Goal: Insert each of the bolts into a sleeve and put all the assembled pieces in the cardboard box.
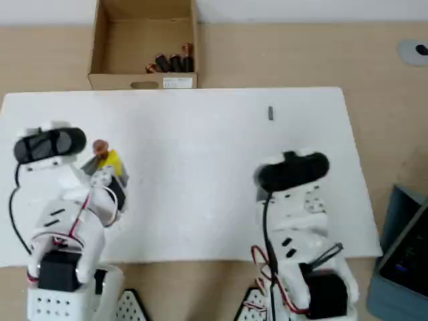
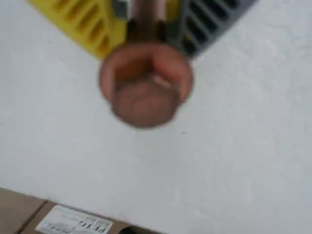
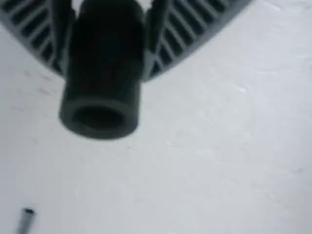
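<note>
- left gripper (image 2: 146,22): fingers clamped on a copper-coloured bolt (image 2: 145,90). the yellow finger (image 2: 83,24) is on one side of the shank and the grey finger (image 2: 209,22) on the other. the bolt head sticks out beyond the fingertips.
- high view: this bolt is held over the left part of the white board (image 1: 200,200).
- right gripper (image 3: 105,29): grey fingers closed on a black sleeve (image 3: 100,92). the sleeve's free end points away from the wrist, with the open bore showing.
- the right arm stands over the right part of the board, well apart from the left gripper. bolt and sleeve are not touching.
- the cardboard box (image 1: 100,47) sits on the wooden table (image 1: 301,53), just beyond the board's far edge, toward the left side.
- several assembled pieces (image 1: 170,63), dark sleeves with copper ends, lie in the box's near right corner.
- a small grey metal piece (image 1: 270,113) lies alone on the board near its far edge, ahead of the right arm. it is too small to identify.
</note>
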You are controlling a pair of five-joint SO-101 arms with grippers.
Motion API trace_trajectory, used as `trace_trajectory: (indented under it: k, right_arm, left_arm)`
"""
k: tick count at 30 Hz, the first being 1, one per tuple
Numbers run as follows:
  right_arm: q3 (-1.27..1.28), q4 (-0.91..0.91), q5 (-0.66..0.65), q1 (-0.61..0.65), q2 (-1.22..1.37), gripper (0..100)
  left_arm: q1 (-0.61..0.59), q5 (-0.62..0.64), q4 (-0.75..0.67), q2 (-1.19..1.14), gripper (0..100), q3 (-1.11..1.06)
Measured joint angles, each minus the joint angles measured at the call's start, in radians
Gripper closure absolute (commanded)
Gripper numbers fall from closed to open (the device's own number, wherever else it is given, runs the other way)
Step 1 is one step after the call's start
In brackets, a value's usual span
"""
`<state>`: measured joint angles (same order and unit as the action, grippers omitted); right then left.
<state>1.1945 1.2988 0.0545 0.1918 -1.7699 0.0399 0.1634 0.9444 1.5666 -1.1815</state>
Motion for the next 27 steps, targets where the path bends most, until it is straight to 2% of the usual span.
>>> trace_trajectory:
  k: [6, 14, 20, 27]
  right_arm:
    - [0.097, -0.118, 0.0, 0.146, 0.0, 98.9]
    - [0.209, -0.249, 0.0, 0.33, 0.0, 98.9]
    - [0.224, -0.324, 0.0, 0.43, 0.0, 98.9]
    - [0.242, -0.344, -0.063, 0.497, 0.002, 98.9]
  left_arm:
    - [0.106, 0.0, -0.178, 0.218, 100, -0.187]
    - [0.144, 0.063, -0.331, 0.238, 100, -0.209]
    - [0.155, 0.146, -0.341, 0.239, 100, -0.209]
    - [0.284, 0.176, -0.261, 0.241, 100, -0.144]
